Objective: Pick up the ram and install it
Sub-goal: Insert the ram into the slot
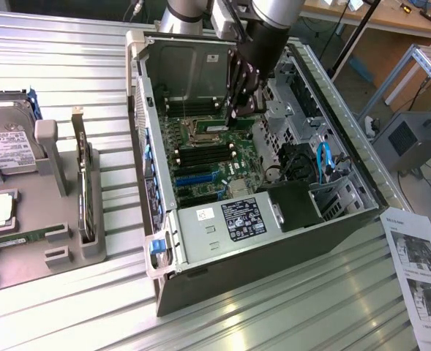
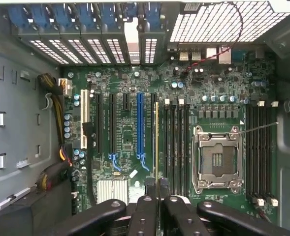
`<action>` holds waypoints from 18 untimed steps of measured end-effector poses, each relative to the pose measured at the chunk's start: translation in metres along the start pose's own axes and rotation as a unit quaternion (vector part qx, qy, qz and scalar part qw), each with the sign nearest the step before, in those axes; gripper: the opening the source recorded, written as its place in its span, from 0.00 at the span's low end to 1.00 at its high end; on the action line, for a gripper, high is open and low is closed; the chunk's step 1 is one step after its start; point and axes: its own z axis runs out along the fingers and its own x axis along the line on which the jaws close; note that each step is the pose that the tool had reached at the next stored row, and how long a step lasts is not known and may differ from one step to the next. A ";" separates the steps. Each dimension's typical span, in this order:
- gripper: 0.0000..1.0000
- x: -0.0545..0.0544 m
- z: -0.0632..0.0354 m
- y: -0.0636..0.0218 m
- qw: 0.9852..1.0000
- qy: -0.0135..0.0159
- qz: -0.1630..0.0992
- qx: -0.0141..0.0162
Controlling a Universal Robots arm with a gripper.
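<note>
My pincer (image 1: 238, 110) reaches down into the open computer case (image 1: 274, 248), which stands about the middle of the ribbed metal surface (image 1: 69, 44). It is pressed together on the ram (image 2: 157, 147), pinching the stick on both flat sides between my two black fingers (image 2: 145, 211).

In the wrist view the ram shows edge-on, as a thin line running parallel to the slots of the green motherboard (image 2: 130, 83). It sits over the board between the long blue slot (image 2: 140, 123) and the bank of black memory slots (image 2: 177, 147) that lies beside the empty CPU socket (image 2: 217, 157). I cannot tell whether its lower edge touches a slot or hangs just above the board.

Toward the surface's edge on the exterior view's left lies a grey tray (image 1: 69, 248). A silver-labelled hard drive (image 1: 6, 142) rests in it, and a dark card (image 1: 87, 197) stands upright in one of its holders. Printed sheets (image 1: 420, 270) lie near the surface's corner at the exterior view's right.
</note>
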 end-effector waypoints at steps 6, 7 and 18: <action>0.12 -0.001 0.0160 -0.0007 1.000 0.000 0.002 0.000; 0.12 -0.002 0.0194 -0.0008 1.000 0.000 0.002 0.000; 0.12 -0.011 0.0489 0.0002 1.000 0.000 0.003 -0.001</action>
